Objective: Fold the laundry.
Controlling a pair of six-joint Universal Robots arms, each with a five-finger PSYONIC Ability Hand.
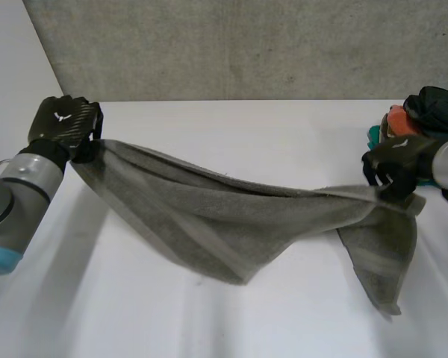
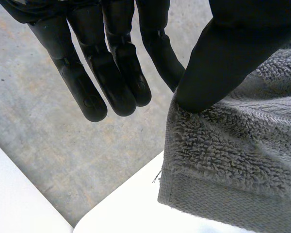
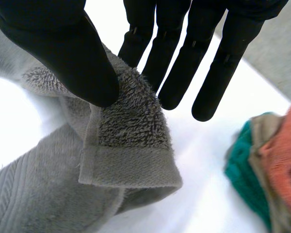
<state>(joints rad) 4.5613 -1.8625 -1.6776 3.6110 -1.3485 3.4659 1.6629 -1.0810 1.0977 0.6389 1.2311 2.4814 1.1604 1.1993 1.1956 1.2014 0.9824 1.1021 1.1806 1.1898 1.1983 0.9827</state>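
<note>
White worktop (image 1: 209,127) lies under the towel (image 1: 209,216), which sags between the left robot hand (image 1: 63,123) and right robot hand (image 1: 396,158), each pinching a corner; spreading seems underway, laying flat next.

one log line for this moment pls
left hand: pinches towel corner | right hand: pinches other end | towel: stretched between hands, middle sagging toward table | clothes pile: beside right hand
</note>
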